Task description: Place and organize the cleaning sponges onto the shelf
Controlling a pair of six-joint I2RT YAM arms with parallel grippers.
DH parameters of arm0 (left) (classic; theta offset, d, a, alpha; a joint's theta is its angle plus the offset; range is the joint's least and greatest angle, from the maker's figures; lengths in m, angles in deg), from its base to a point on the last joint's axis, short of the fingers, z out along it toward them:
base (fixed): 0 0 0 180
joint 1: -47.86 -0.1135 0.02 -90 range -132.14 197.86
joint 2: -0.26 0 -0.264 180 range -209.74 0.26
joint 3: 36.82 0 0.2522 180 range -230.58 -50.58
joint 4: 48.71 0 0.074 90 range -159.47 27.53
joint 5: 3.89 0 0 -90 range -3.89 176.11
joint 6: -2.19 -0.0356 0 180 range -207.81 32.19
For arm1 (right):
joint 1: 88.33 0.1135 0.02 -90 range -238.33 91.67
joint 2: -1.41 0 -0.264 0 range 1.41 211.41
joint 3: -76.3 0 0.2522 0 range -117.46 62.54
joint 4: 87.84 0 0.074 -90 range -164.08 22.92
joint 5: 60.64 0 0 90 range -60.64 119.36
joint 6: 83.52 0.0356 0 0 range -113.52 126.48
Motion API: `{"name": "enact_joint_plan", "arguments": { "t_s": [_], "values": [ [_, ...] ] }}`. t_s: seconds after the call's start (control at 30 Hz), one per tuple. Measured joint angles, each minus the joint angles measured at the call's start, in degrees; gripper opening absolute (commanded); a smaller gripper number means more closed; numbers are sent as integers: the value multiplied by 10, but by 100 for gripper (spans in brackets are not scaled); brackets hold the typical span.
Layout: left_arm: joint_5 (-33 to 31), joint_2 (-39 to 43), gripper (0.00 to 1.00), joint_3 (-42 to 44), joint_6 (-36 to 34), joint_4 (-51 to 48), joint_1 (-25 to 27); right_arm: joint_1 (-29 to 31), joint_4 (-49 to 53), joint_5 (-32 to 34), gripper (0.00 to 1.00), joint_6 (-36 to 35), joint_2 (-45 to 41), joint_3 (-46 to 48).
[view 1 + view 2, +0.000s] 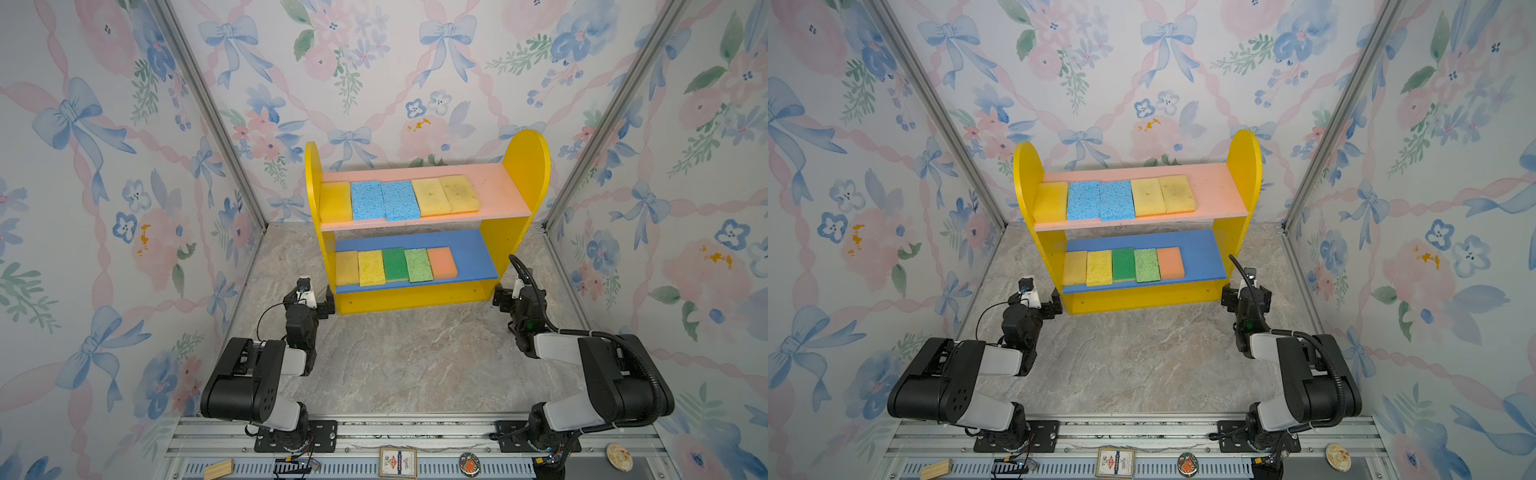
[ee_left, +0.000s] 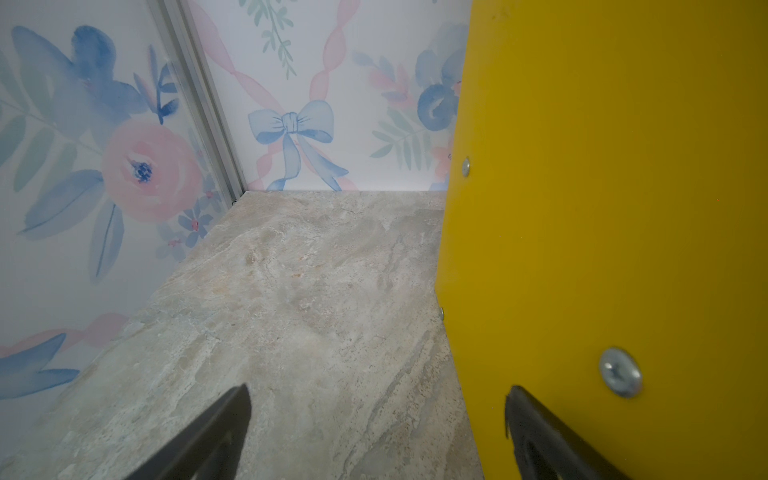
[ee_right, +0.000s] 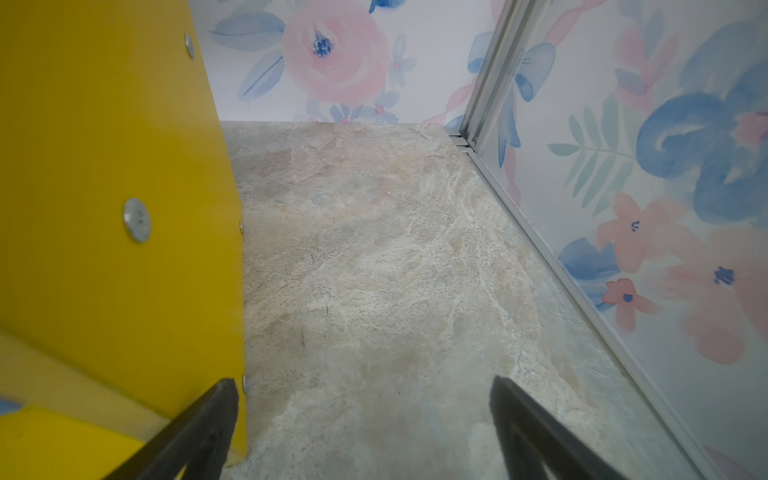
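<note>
The shelf stands at the back of the marble floor. On its pink upper board lie a yellow sponge, two light blue sponges and two pale yellow ones. The blue lower board carries two yellow sponges, a dark green, a light green and an orange one. My left gripper is open and empty beside the shelf's left side panel. Open and empty too, my right gripper sits beside the right panel.
Floral walls with aluminium corner posts close in the cell on three sides. On the front rail lie a wooden block, a printed card and two round discs. Bare marble floor stretches between the arms.
</note>
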Motion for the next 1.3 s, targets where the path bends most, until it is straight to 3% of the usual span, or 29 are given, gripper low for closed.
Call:
{"name": "enact_joint_plan", "arguments": {
  "t_s": [0.53,0.83,1.07,1.3],
  "values": [
    [17,-19,98,28,-9,71,2,14,-128,-18,97,-20,28,64],
    [-50,-25,98,46,-14,113,35,24,-191,-21,97,-35,40,90],
    [-93,-39,98,35,5,112,32,16,-153,-24,97,-30,40,61],
    [-101,-39,98,34,8,112,32,-16,-85,-95,97,-10,39,24]
  ]
}}
